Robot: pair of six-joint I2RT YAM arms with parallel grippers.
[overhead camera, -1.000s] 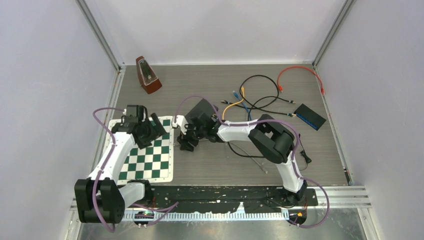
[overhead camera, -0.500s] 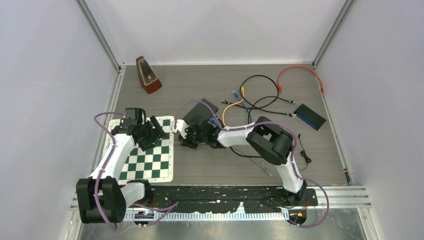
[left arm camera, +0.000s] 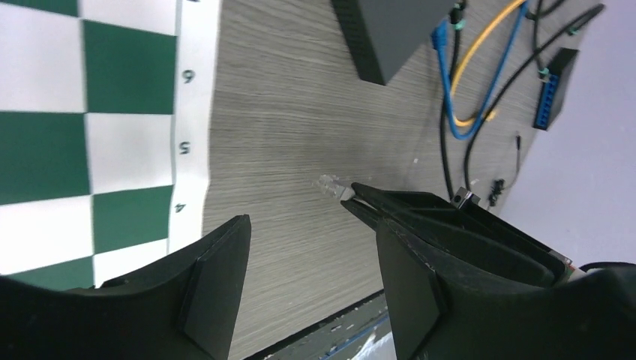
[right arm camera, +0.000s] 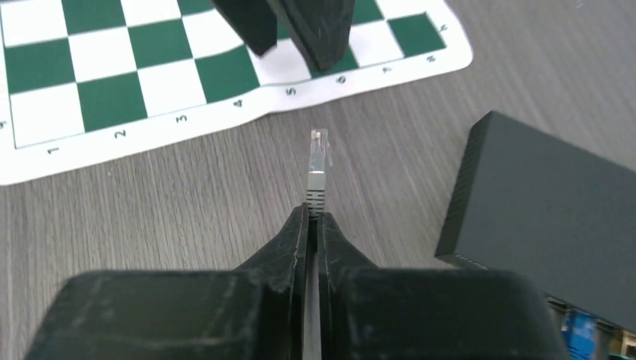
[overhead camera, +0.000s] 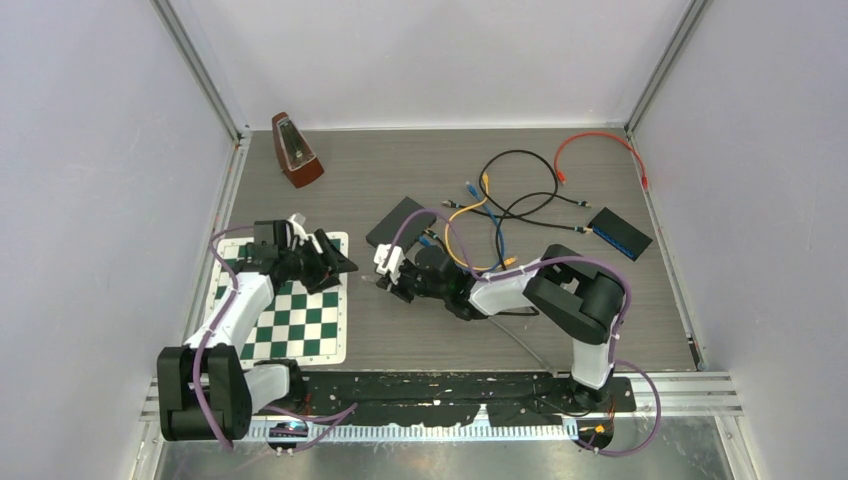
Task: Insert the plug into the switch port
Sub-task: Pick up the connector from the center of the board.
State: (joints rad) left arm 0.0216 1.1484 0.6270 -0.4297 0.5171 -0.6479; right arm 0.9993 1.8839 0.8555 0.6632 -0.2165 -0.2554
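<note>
My right gripper (right arm camera: 315, 214) is shut on a grey cable just behind its plug (right arm camera: 319, 154). The clear plug sticks out past the fingertips, above the wood and pointing at the chessboard mat (right arm camera: 112, 82). The black switch (right arm camera: 547, 225) lies flat just right of it; its ports are not visible. In the top view the right gripper (overhead camera: 388, 282) is below the switch (overhead camera: 398, 222). My left gripper (overhead camera: 345, 262) hovers open at the mat's right edge, facing the plug. In the left wrist view the left gripper (left arm camera: 311, 277) holds nothing, and the plug (left arm camera: 334, 185) shows beyond it.
Black, yellow and blue cables (overhead camera: 500, 200) tangle to the right of the switch, with an orange cable (overhead camera: 590, 145) at the back right. A second small box with blue ports (overhead camera: 620, 233) lies at the right. A brown metronome (overhead camera: 296, 150) stands at the back left.
The right gripper has shut on the cable and drawn back to the right. The left gripper has swung right to the mat's edge, its fingers narrowing somewhat.
</note>
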